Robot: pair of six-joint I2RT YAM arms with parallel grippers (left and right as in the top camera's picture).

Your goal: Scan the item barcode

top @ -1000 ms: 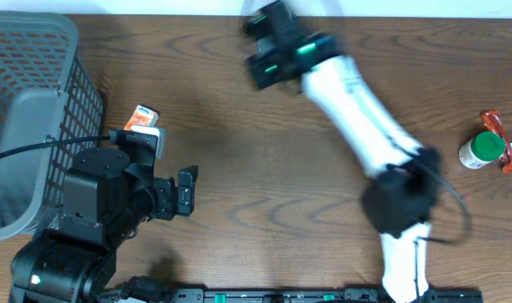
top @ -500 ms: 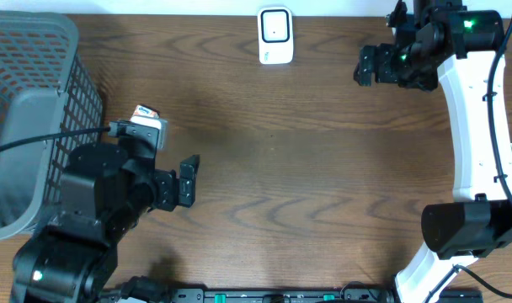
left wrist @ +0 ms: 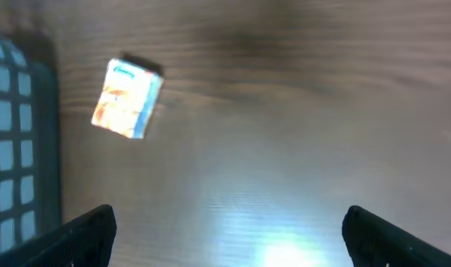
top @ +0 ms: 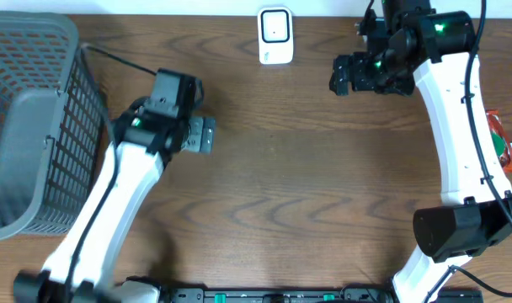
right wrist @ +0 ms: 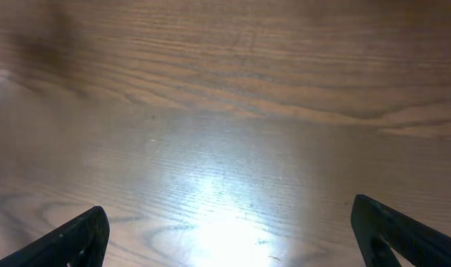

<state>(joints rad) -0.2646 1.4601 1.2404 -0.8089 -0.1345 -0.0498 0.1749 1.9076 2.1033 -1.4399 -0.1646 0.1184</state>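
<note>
**Current state.** The left gripper (left wrist: 227, 239) hangs over the wooden table (top: 273, 194) with its fingers spread wide and nothing between them. The right gripper (right wrist: 239, 239) is likewise spread and empty. Its wrist view shows only bare wood.

**Item location.** The small carton (left wrist: 127, 99) lies flat on the table, just beside the wall of the grey wire basket (left wrist: 14, 156). In the overhead view the left arm covers it, so only the left wrist view shows it.

**Governing relation.** In the left wrist view, the carton lies at about 11 o'clock from the midpoint between the left fingers, well clear of both tips. Its long axis runs from roughly 1 o'clock to 7 o'clock, so it stands nearly across the line joining the two fingertips. The printed face is too blurred to locate a barcode.

**Arm selection.** The left arm is the nearer one. The right gripper sits far across the table, at about 4 o'clock from the white scanner (top: 274, 35), which stands at the table's 12 o'clock edge.

**Next move, as judged.** The left gripper needs to travel toward 11 o'clock to centre over the carton, then descend to close across its narrow width. Contact with the basket wall is the main risk.
</note>
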